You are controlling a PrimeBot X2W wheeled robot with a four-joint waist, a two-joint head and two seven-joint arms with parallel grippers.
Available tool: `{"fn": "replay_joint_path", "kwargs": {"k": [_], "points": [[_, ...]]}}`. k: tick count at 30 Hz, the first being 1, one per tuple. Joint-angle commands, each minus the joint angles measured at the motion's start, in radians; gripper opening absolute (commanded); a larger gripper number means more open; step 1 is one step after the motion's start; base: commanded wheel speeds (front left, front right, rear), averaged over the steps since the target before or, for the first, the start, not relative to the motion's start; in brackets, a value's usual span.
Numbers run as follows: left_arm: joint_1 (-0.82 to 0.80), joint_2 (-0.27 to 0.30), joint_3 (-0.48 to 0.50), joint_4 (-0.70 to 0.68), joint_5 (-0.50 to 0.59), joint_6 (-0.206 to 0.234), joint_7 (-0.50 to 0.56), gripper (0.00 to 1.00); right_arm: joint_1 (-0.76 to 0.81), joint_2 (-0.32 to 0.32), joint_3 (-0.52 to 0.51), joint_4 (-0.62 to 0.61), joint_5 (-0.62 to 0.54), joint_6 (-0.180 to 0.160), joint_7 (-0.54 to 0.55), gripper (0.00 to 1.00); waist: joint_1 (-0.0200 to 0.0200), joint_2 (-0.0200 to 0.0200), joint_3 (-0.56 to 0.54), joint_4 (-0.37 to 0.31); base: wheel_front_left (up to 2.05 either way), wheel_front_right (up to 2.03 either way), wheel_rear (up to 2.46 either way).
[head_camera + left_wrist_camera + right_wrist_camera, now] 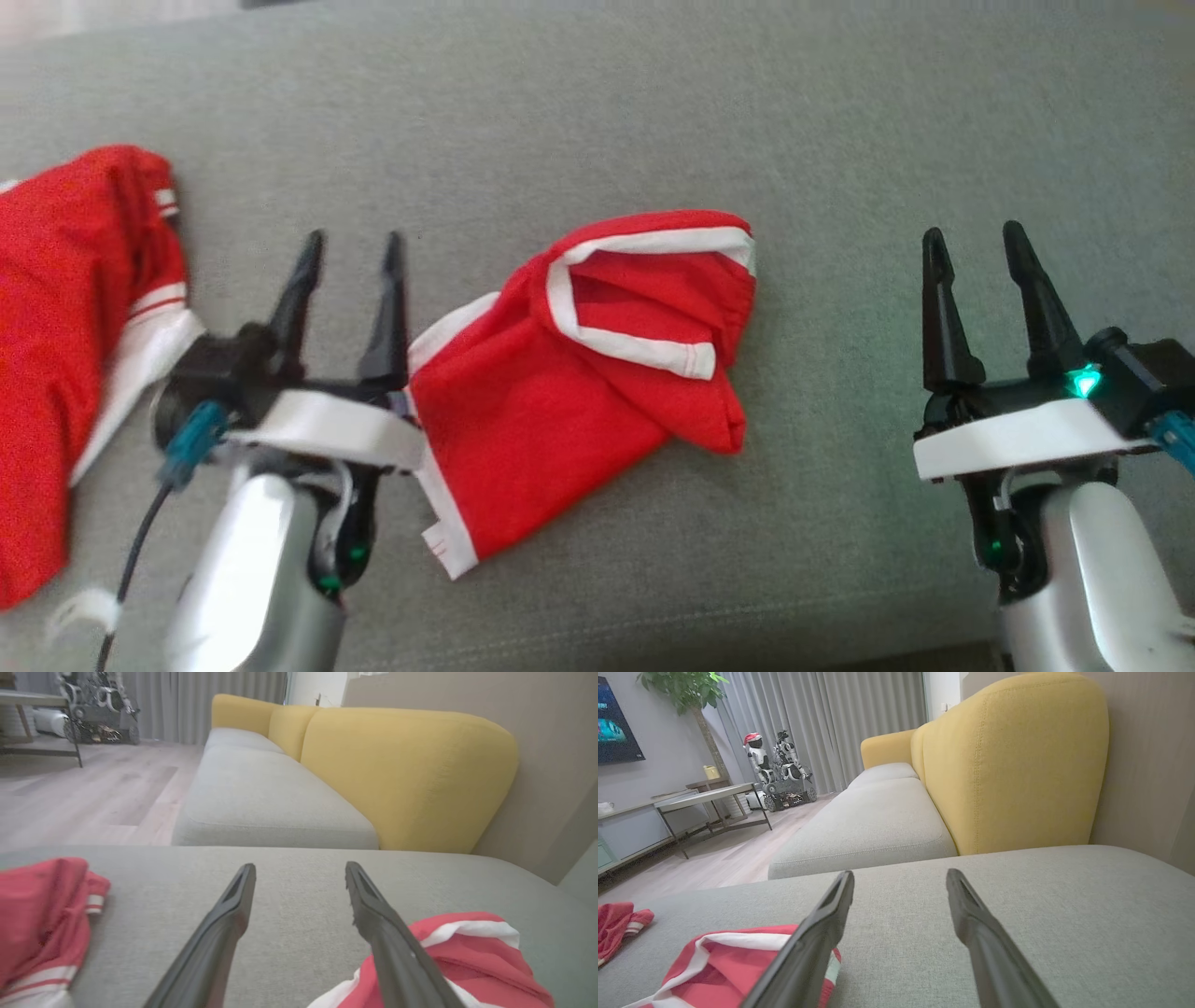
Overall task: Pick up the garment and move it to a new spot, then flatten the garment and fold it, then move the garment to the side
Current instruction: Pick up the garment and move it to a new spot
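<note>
Farthest to the left of the red garment with white trim (560, 392) lies a second bundle, a red cloth with white stripes (65, 355), well apart from it on the same grey fabric sofa cushion (653, 112). It looks like a piece set aside or waiting its turn.

The left gripper (355, 240) stands just beside the garment's left edge, its two dark fingers spread with nothing between them. In the left wrist view its right-hand finger passes over the garment's white hem. The silver forearm rises from below and the wrist is held level, so the fingers point away from the robot, low over the cushion, towards the yellow upholstered backrest (411, 774).

The garment itself rests free on the cushion, crumpled, with its waistband doubled over itself. I judge it set down at its spot but not yet flattened.

Well to the right of the garment, the right gripper (973, 231) mirrors that pose, with jaws apart and empty. The garment thus lies between the two grippers, probably so that each can take one side to spread it.
</note>
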Motion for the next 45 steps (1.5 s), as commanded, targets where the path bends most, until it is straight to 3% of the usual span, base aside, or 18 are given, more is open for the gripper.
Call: {"fn": "replay_joint_path", "kwargs": {"k": [1, 7, 19, 45], "points": [[-0.001, 0.023, 0.051, -0.048, 0.017, 0.01, -0.011, 1.0, 0.0, -0.006, 0.017, -0.032, -0.009, -0.001, 0.007, 1.0, 0.0, 0.0, -0.029, 0.025, 0.0, 0.0, 0.0], [0.084, 0.053, 0.1, -0.095, 0.067, 0.024, -0.011, 1.0, 0.032, -0.015, 0.012, -0.032, -0.023, -0.001, 0.029, 1.0, 0.0, 0.0, -0.071, 0.049, 0.0, 0.0, 0.0], [0.211, 0.066, 0.103, -0.116, 0.096, 0.012, -0.012, 1.0, 0.094, -0.024, 0.015, -0.02, -0.036, -0.001, 0.054, 1.0, 0.0, 0.0, -0.149, 0.052, 0.0, 0.0, 0.0], [0.233, 0.065, 0.094, -0.097, 0.084, 0.016, -0.012, 1.0, 0.121, -0.017, 0.02, -0.044, -0.037, -0.001, 0.07, 1.0, 0.0, 0.0, -0.173, 0.053, 0.0, 0.0, 0.0]]}}
